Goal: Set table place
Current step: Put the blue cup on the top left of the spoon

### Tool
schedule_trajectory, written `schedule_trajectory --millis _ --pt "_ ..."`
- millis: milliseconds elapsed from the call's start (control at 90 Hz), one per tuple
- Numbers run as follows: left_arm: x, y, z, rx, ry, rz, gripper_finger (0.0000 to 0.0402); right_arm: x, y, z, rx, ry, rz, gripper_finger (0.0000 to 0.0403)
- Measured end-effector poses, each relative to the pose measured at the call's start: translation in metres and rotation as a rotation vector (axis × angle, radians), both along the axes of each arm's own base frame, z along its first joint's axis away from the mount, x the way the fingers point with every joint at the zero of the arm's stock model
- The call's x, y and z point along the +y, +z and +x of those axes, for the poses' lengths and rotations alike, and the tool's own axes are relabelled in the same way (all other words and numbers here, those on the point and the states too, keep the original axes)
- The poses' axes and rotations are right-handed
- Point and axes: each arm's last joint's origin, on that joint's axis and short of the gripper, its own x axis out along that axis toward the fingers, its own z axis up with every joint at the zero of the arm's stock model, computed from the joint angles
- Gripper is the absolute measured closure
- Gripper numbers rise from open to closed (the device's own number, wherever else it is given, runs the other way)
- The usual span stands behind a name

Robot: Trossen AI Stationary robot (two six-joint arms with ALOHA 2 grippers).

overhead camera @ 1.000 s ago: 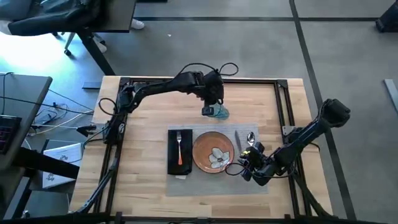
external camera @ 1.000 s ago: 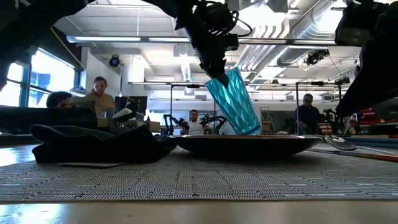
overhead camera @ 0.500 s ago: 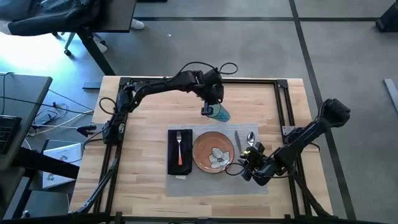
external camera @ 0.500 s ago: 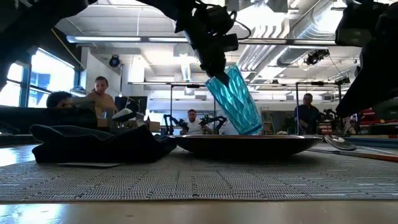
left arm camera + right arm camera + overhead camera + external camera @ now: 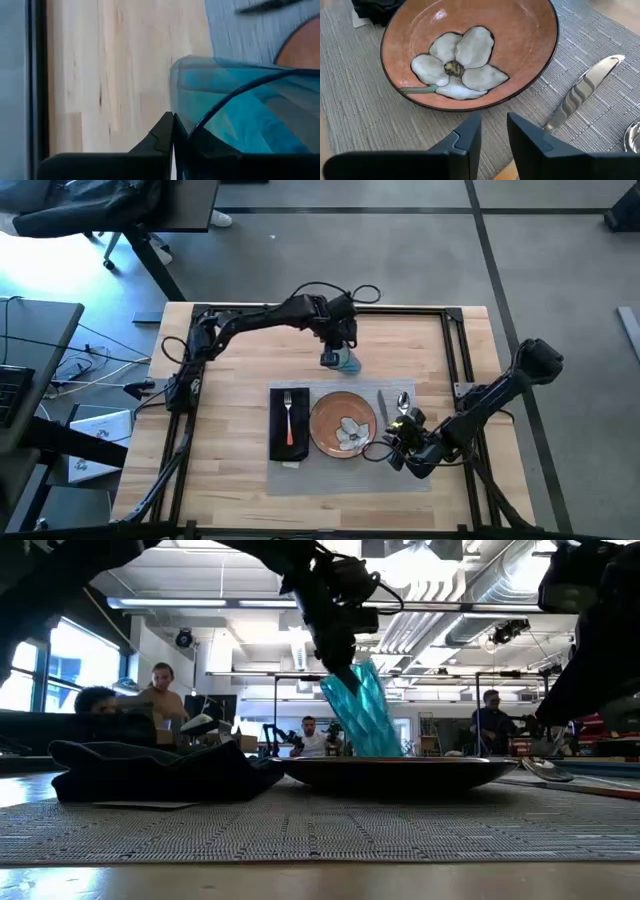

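Above the far edge of the grey placemat (image 5: pixel 345 470), the left end effector (image 5: pixel 333 356) is clenched on the rim of the teal glass (image 5: pixel 346 361), one dark finger (image 5: pixel 162 137) pressed against the outside of the glass wall. The glass hangs tilted, mouth up toward the end effector, its base (as far as the low view lets one judge) hidden behind the plate's rim. Compared with a second ago it has shifted a little toward the left arm's side and sits lower against the plate (image 5: pixel 343 423) in the low view.

The right end effector (image 5: pixel 494 131) hovers low over the placemat just beside the plate, its fingers nearly together with a narrow gap and nothing between them, the knife (image 5: pixel 580 91) close by. The fork (image 5: pixel 289 415) lies on the black napkin (image 5: pixel 288 442) on the table (image 5: pixel 235 360).
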Motion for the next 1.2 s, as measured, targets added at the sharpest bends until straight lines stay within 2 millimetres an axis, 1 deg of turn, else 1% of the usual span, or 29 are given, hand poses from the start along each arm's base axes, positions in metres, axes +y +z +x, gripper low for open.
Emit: schedule_trajectory --millis 67,189,300,433,533,733,833,1011,1200 --pt "-0.001 0.001 -0.005 0.052 0.018 0.026 0.0401 0.000 0.000 0.000 -0.001 -0.001 -0.003 0.0325" --pt "0.002 0.000 -0.014 0.116 0.038 0.008 0.0401 0.000 0.000 0.000 0.002 0.002 -0.008 0.0325" --pt "0.004 0.000 -0.016 0.121 0.042 -0.015 0.0401 -0.001 0.000 0.000 -0.002 -0.001 -0.013 0.0325" --pt "0.002 0.009 -0.021 0.116 0.028 -0.027 0.0401 -0.001 0.000 0.000 -0.004 -0.005 -0.011 0.0325" --pt "0.002 0.011 -0.021 0.109 0.026 -0.026 0.0401 -0.001 0.000 0.000 -0.005 -0.005 -0.010 0.0325" --pt "-0.002 0.009 -0.026 0.163 0.016 -0.040 0.0401 -0.001 0.000 0.000 -0.008 -0.009 -0.013 0.0325" --pt "-0.004 0.012 -0.031 0.215 0.019 -0.061 0.0401 -0.001 0.000 0.000 -0.009 -0.010 -0.013 0.0325" --pt "-0.004 0.013 -0.033 0.233 0.023 -0.068 0.0401 -0.001 0.000 0.000 -0.013 -0.015 -0.013 0.0325" --pt "-0.002 0.004 -0.028 0.242 0.009 -0.065 0.0397 0.000 0.000 0.000 -0.017 -0.015 -0.009 0.0324"
